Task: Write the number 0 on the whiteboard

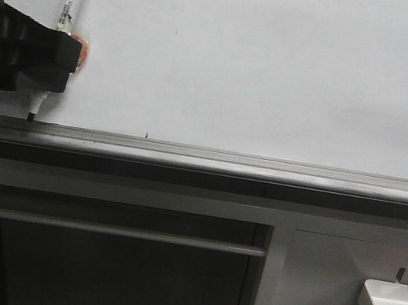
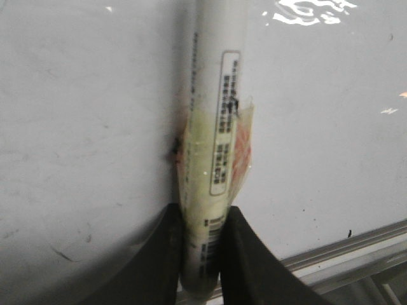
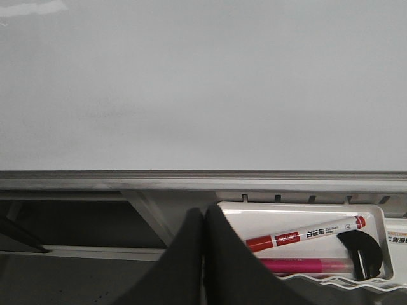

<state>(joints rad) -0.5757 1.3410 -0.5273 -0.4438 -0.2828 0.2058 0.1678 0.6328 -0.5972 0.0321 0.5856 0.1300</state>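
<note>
Left gripper (image 1: pixel 60 66) sits at the whiteboard's (image 1: pixel 281 64) far left, marker (image 1: pixel 57 40) clamped between its fingers, tip below it at the ledge (image 1: pixel 226 160). Tray (image 3: pixel 299 213) lies just right of the right gripper (image 3: pixel 203 254), below the ledge, two markers (image 3: pixel 305 236) in it.

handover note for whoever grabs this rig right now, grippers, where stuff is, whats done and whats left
Left gripper: shut on the black marker, tip down at the whiteboard's lower edge, just above the grey ledge.
Right gripper: shut, empty, hanging below the ledge beside the white tray that holds a red marker and a pink one.
Done: marker in the gripper, at the board.
Left: no stroke of the 0 shows; the whole number remains.
</note>
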